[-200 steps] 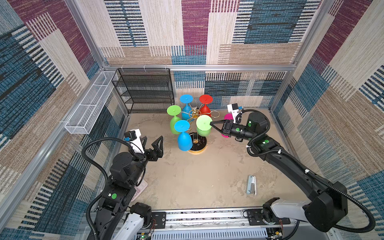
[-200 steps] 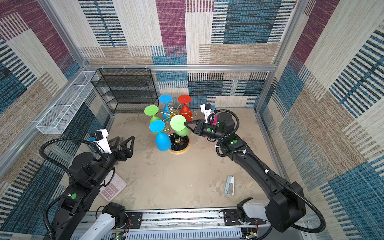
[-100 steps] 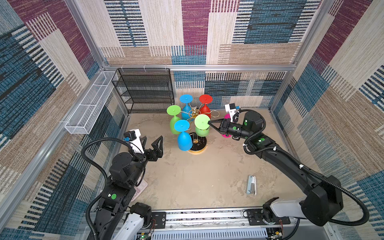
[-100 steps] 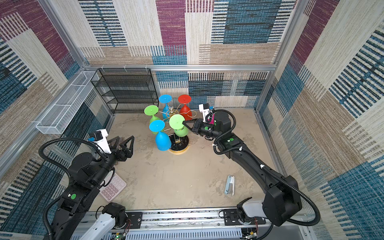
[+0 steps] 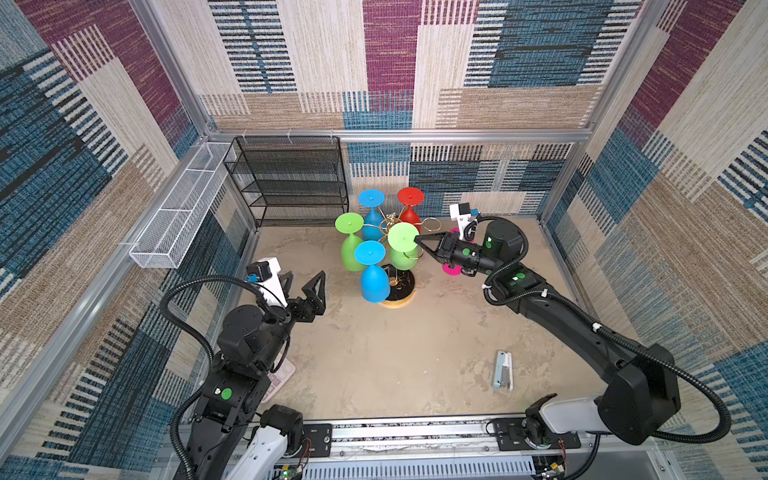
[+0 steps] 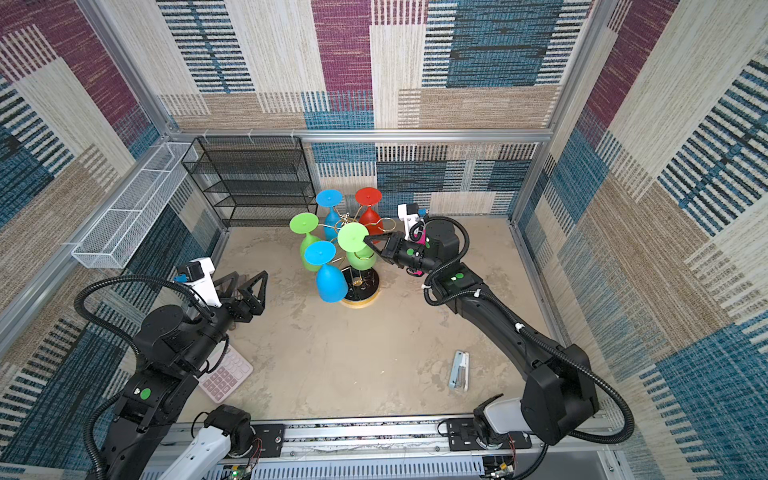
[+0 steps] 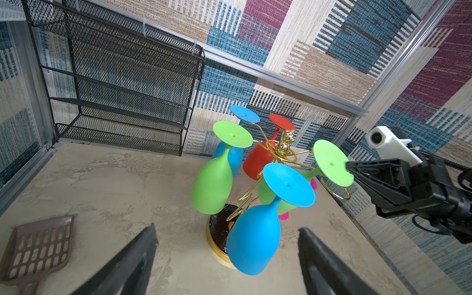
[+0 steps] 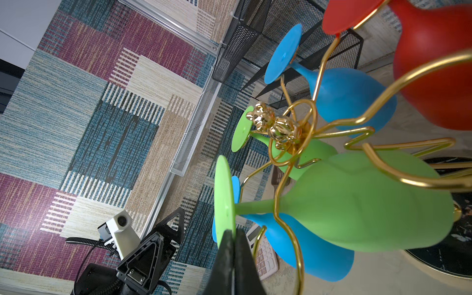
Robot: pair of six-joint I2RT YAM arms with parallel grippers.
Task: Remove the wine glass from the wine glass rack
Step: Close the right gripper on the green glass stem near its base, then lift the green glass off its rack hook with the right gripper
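The wine glass rack [image 5: 398,296] [image 6: 360,297] is a gold wire tree on a round black base. Several coloured glasses hang upside down from it. My right gripper [image 5: 417,239] [image 6: 366,239] [image 8: 231,232] is shut on the rim of the round foot of a green wine glass [image 5: 402,238] [image 6: 352,237] [image 8: 357,201]. The stem of this glass still sits in a gold ring arm, and the glass is tilted. My left gripper [image 5: 304,276] [image 6: 249,276] [image 7: 227,228] is open and empty, left of the rack and facing a blue glass [image 7: 252,237].
A black mesh shelf [image 5: 291,183] stands at the back. A white wire basket [image 5: 178,224] hangs on the left wall. A pink glass [image 5: 452,268] stands behind my right wrist. A calculator [image 6: 224,374] lies under my left arm, a grey stapler [image 5: 503,370] at the front right and a scoop [image 7: 38,245] on the floor.
My right arm has shifted slightly toward the back and the rack. The green glass's foot moved with it. The left arm has not moved.
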